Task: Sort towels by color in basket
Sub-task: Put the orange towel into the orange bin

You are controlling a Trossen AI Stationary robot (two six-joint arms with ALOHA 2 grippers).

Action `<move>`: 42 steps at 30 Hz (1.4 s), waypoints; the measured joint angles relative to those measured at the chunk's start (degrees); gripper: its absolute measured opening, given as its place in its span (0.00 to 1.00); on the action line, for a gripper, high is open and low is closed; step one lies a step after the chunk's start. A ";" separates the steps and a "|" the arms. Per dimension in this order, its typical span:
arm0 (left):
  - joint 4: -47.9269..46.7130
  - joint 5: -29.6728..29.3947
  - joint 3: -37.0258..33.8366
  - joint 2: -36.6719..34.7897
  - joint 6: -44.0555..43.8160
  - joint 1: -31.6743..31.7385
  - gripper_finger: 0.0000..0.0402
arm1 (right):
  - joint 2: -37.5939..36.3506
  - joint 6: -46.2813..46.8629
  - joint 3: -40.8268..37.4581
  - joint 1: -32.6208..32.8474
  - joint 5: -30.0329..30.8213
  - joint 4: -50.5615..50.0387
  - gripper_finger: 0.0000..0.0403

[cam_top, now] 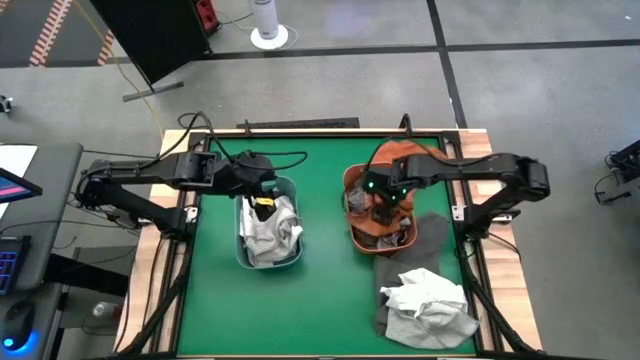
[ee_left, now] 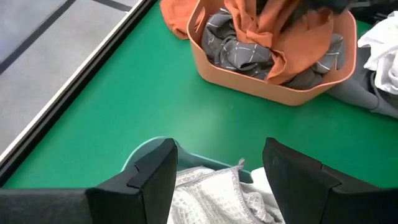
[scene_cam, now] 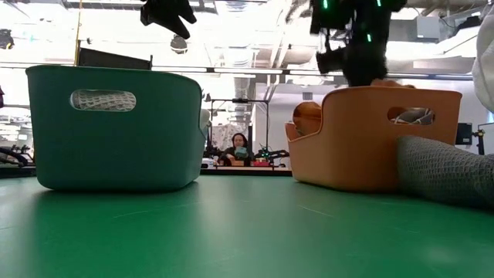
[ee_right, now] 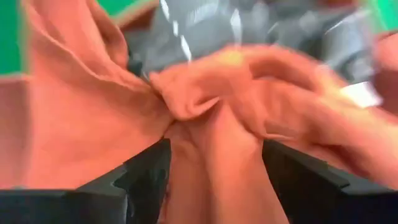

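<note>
The right gripper [ee_right: 214,158] is moving at about the height of the orange basket's rim, fingers spread wide, with a fold of rust towel [ee_right: 205,93] bunched between them; whether they grip it is hard to tell. A dark checked towel [ee_left: 239,46] lies under the rust one. The left gripper [ee_left: 214,171] hovers open over the teal basket [cam_top: 243,255], above pale towels [cam_top: 270,230]. A white towel [cam_top: 428,298] rests on a grey one [cam_top: 392,312] beside the orange basket.

worktop [cam_top: 325,290]: matt green, smooth | baskets [scene_cam: 116,127]: smooth matt plastic | towels [ee_left: 273,37]: soft cloth, rust-orange one creased | grey towel [scene_cam: 448,166]: knobbly weave
</note>
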 joint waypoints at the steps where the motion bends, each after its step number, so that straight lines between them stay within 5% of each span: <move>1: 0.02 -0.09 0.00 0.00 0.16 0.02 0.56 | -0.47 0.01 2.35 -0.18 1.06 -1.57 0.74; 6: 0.09 -0.40 -0.01 0.00 0.56 0.39 0.56 | -4.02 1.31 10.73 -0.77 8.69 -6.74 0.74; 14: 0.07 -0.39 -0.02 0.00 0.12 0.35 0.56 | -6.63 -1.60 8.23 -2.18 7.88 -17.56 0.73; 29: 0.15 -0.33 -0.04 0.00 2.62 0.35 0.56 | 6.58 -5.14 -11.19 2.58 3.03 7.62 0.70; 35: -0.15 0.16 -0.04 0.00 2.76 0.35 0.56 | 8.57 -6.41 -7.76 0.65 2.69 -0.05 0.70; 42: -0.15 0.16 -0.04 0.02 2.77 0.35 0.56 | 2.87 -6.59 3.02 -1.29 2.79 -11.94 0.70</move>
